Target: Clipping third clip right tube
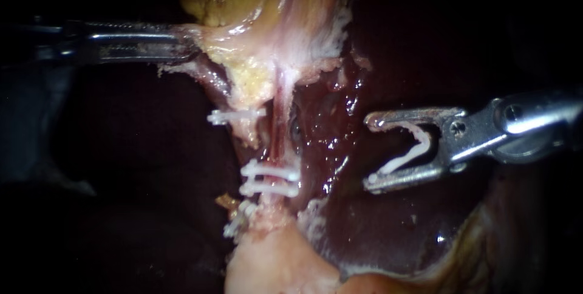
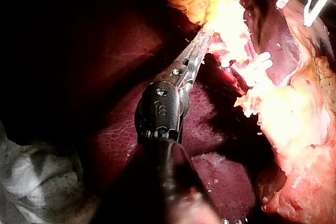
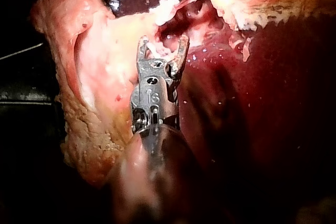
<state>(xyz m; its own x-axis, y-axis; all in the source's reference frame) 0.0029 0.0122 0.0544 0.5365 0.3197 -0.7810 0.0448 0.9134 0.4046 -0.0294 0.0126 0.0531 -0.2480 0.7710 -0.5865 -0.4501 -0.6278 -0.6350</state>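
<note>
Right instrument point(image 1: 371, 151), jaws wide, carried a white V-shaped plastic clip point(image 1: 408, 151), apart from the slender pink right tube point(image 1: 278, 130); left instrument point(image 1: 187, 48) gripped pale yellowish tissue point(image 1: 243, 63).

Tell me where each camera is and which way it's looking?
Endoscope: close to the tissue, facing the tube and its clips; left instrument enters from the left, right instrument from the right.
Left wrist: on the left arm, looking along the left instrument to the tissue its jaws grip.
Right wrist: on the right arm, looking along the right instrument at tissue ahead.
Shared: endoscope and left wrist both show the loaded clip between the right instrument's jaws.
</note>
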